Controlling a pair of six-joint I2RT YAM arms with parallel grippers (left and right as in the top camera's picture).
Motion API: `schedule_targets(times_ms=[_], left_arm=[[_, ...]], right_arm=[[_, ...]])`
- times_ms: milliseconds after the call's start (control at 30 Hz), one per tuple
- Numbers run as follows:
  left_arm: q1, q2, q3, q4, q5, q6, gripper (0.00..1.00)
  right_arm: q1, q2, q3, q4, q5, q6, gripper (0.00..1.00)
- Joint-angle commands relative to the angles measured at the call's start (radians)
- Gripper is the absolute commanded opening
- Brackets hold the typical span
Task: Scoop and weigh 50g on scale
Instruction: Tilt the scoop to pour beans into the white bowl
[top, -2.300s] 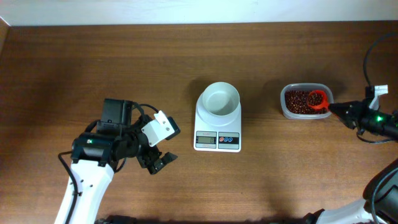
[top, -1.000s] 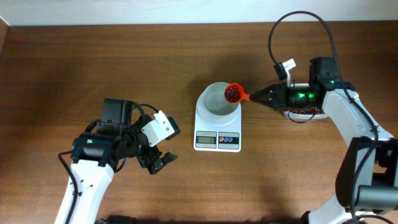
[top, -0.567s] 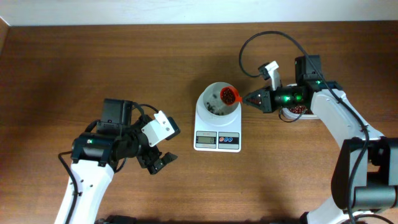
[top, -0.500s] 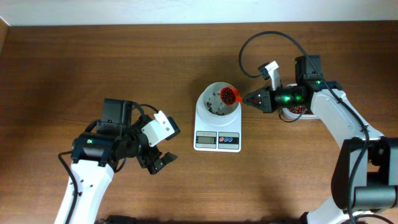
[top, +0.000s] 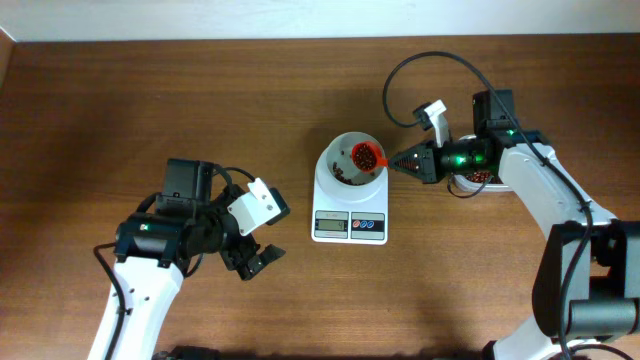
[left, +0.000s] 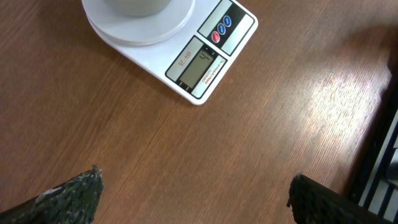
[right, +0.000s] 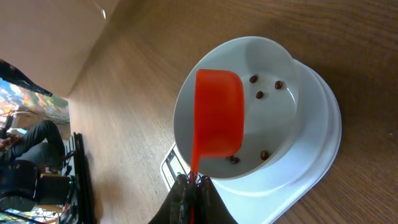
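The white scale (top: 326, 198) stands mid-table with a round white bowl (top: 337, 146) on it. My right gripper (top: 397, 160) is shut on the handle of a red scoop (top: 368, 155), which hangs tilted over the bowl's right side with beans still in it. In the right wrist view the gripper (right: 193, 182) pinches the handle, the scoop (right: 219, 112) shows its back, and several beans (right: 258, 94) lie in the bowl (right: 283, 65). My left gripper (top: 256, 260) is open and empty over bare table left of the scale (left: 205, 62).
A clear tub of red-brown beans (top: 470, 181) sits right of the scale, mostly covered by my right arm. The scale's display (left: 198, 65) and its blue and red buttons (left: 221, 28) face the front edge. A black cable loops above the right arm.
The right gripper has carried the scoop left from the tub of beans to over the bowl and tipped it; beans now lie in the bowl. The left arm has not moved.
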Motion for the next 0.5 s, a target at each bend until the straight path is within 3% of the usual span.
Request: schedule_targets(times_ms=[0,167,233,300,333,400,433,467], left_arm=[[0.005,0.000,-0.006,0.000,0.018,0.016,0.99],[0.005,0.000,-0.006,0.000,0.018,0.016,0.99],[0.005,0.000,-0.006,0.000,0.018,0.016,0.99],[0.005,0.000,-0.006,0.000,0.018,0.016,0.99],[0.005,0.000,-0.006,0.000,0.018,0.016,0.99],[0.005,0.000,-0.006,0.000,0.018,0.016,0.99],[0.005,0.000,-0.006,0.000,0.018,0.016,0.99],[0.005,0.000,-0.006,0.000,0.018,0.016,0.99]], right_arm=[[0.011,0.003,0.003,0.019,-0.002,-0.008,0.04],[0.011,0.002,0.003,0.050,0.012,-0.048,0.04],[0.011,-0.005,0.003,0.058,-0.105,-0.093,0.04],[0.011,-0.005,0.003,0.055,-0.020,-0.093,0.04],[0.011,-0.006,0.003,0.054,-0.083,-0.105,0.04],[0.011,-0.008,0.003,0.083,0.042,-0.080,0.04],[0.012,-0.013,0.003,0.059,-0.073,-0.128,0.04],[0.018,-0.012,0.003,0.084,0.023,-0.161,0.04]])
